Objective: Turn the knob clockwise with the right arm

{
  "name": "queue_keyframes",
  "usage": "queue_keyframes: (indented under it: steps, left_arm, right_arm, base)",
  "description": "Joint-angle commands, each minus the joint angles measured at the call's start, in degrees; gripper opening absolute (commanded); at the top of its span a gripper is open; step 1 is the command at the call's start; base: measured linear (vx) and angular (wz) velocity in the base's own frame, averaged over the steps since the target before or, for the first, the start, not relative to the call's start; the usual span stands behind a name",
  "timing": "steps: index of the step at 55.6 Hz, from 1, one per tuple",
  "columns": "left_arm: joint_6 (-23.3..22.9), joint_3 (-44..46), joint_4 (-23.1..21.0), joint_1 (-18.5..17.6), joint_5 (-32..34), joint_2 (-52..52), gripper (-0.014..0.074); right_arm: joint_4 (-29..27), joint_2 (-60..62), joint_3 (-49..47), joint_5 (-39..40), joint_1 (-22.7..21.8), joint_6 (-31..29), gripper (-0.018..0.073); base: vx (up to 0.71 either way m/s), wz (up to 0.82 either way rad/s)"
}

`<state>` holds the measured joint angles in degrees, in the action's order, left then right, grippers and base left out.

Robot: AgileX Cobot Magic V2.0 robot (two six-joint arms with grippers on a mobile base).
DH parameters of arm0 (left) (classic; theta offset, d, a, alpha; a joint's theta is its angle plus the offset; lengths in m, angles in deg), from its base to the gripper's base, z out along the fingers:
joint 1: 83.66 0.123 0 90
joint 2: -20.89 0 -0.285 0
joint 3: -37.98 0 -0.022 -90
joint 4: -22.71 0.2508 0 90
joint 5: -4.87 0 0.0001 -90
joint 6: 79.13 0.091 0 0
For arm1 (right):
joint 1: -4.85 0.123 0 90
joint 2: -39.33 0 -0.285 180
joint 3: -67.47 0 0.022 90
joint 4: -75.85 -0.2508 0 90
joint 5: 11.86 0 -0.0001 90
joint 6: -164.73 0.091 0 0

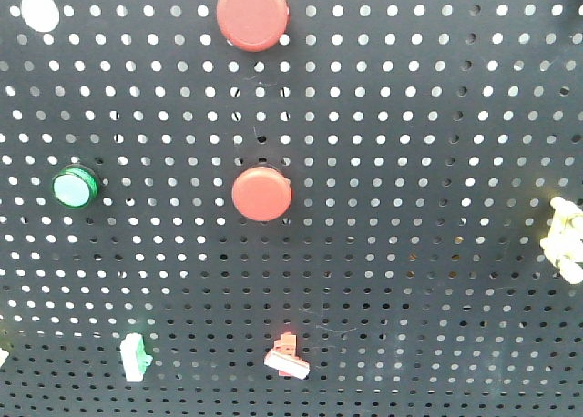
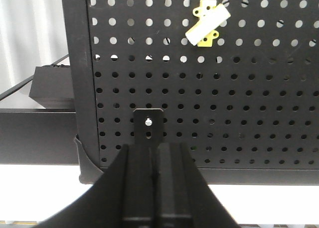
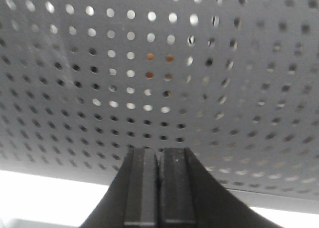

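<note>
While its jaws are sitting pressed together, the right claw (image 3: 158, 188) is facing bare pegboard (image 3: 239, 63); no knob ahead, turning still undone.

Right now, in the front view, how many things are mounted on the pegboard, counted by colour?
Red round buttons: 2
Green round button: 1
White round cap: 1
Green-and-white switch: 1
Red-and-white switch: 1
Pale yellow part at the right edge: 1
Yellow-and-white switch partly in view at the left edge: 1
Total: 8
</note>
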<state>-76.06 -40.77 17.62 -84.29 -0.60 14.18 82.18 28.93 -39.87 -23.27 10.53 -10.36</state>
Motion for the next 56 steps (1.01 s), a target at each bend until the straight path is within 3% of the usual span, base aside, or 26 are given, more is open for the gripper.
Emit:
queue_keyframes:
  steps: [1, 10, 56]
  left_arm:
    - [-0.1, -0.6, -0.2, -0.1, 4.9, 0.6, -0.0006]
    - [-0.1, -0.6, -0.2, -0.1, 4.9, 0.6, -0.0006]
    - [-0.1, -0.6, -0.2, -0.1, 4.9, 0.6, -0.0006]
  right_arm:
    - [-0.1, 2.7, 2.2, 8.5, -1.5, 3.7, -0.0009]
    - [0.0, 4.0, 6.7, 8.9, -4.7, 7.6, -0.0009]
    - [0.0, 4.0, 6.6, 7.1, -4.6, 8.0, -0.0009]
  base:
    - [0.0, 0.0]
    - [0.0, 0.0]
    - [0.0, 0.0]
